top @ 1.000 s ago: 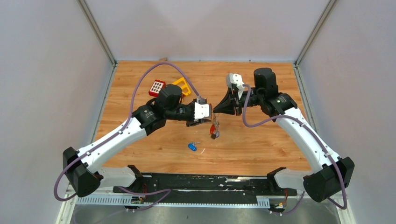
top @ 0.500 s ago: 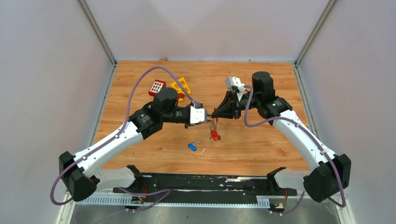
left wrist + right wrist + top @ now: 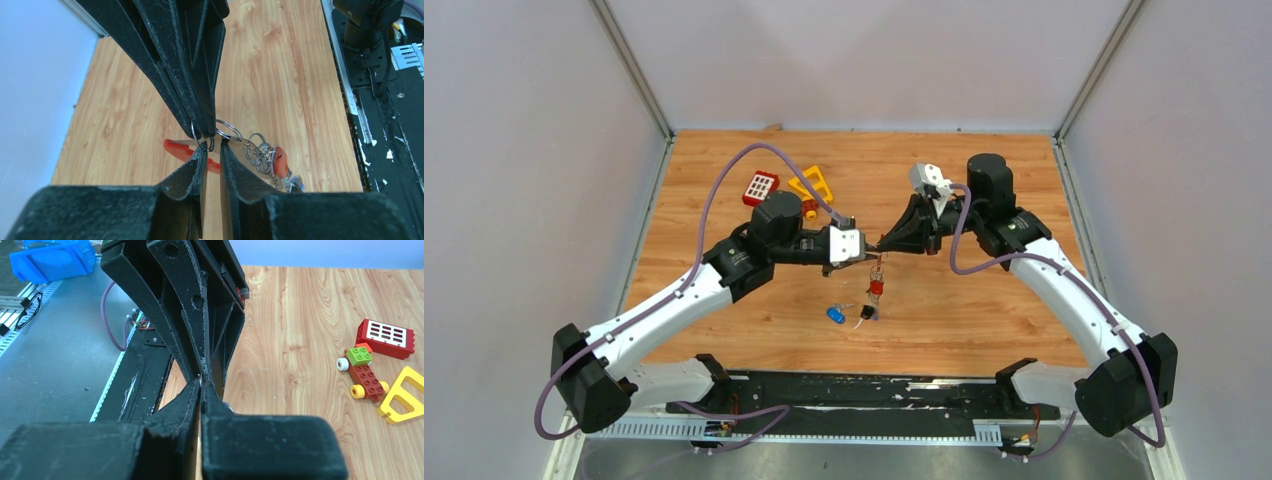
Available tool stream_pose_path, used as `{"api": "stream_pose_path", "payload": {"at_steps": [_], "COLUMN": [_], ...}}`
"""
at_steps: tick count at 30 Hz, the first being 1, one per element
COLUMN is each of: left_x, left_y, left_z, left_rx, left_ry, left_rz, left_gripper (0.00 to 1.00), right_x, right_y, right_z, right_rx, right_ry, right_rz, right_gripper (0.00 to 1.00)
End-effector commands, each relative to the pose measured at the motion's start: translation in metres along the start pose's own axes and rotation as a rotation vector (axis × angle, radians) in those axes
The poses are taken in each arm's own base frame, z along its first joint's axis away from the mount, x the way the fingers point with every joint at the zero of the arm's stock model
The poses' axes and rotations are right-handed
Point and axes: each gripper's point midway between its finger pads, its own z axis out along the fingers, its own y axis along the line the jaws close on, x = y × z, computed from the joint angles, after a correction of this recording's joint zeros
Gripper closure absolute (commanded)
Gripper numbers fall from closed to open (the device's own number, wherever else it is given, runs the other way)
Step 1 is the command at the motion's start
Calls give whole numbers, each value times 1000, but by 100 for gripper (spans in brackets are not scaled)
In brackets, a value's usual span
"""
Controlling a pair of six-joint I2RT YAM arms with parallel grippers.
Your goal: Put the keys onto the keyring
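- Top camera: the two arms meet nose to nose above the middle of the wooden table (image 3: 984, 300). The right gripper (image 3: 882, 243) is pinched tight on the top of the keyring (image 3: 876, 285). The keyring hangs straight down from its tips, with a red piece midway and a dark piece at the bottom. The left gripper (image 3: 858, 252) sits just beside that pinch point, on its left. A blue-headed key (image 3: 835, 314) lies loose on the wood, below the left gripper and just left of the keyring's dangling end. A red block with white buttons (image 3: 761, 186) and a yellow frame (image 3: 814, 182) sit well behind the left arm.
- Left wrist camera: the right gripper's fingers (image 3: 190, 85) come down from the top, pressed together on a thin wire ring (image 3: 202, 144). The left gripper's own fingers (image 3: 192, 172) rise from below, parted by a narrow slit. Their tips flank that ring but are not seen to clamp it. More wire rings (image 3: 260, 150) trail off to the right toward a red key head (image 3: 280, 161). A red curved piece (image 3: 175, 148) shows behind the left finger.
- Right wrist camera: the right gripper's own fingertips are closed together, meeting the left gripper's fingers (image 3: 200, 325) tip to tip. The ring is barely visible here. A red and green toy car (image 3: 364, 371) stands on the wood to the right.
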Motion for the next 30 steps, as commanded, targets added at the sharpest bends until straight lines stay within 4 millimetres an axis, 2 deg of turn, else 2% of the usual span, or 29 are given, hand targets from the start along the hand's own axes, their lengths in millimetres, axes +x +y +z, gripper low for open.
{"api": "stream_pose_path", "payload": {"at_steps": [1, 11, 19, 25, 30], "left_x": [-22, -26, -25, -25, -26], "left_y": [5, 10, 10, 13, 16], "left_z": [-6, -1, 2, 2, 2], "left_rx": [-30, -38, -34, -52, -67], "left_ry": [-74, -97, -104, -99, -100], "left_rz": [10, -26, -43, -65, -75], "left_gripper": [79, 83, 100, 100, 95], "right_x": [-11, -9, -4, -1, -2], "right_y": [6, 6, 3, 1, -1], "right_z": [0, 1, 1, 1, 1], "right_rx": [-26, -26, -17, -6, 1], "right_ry": [-23, -19, -12, -5, -3], "right_rz": [-81, -77, -73, -71, -71], "right_gripper": [100, 100, 100, 100, 100]}}
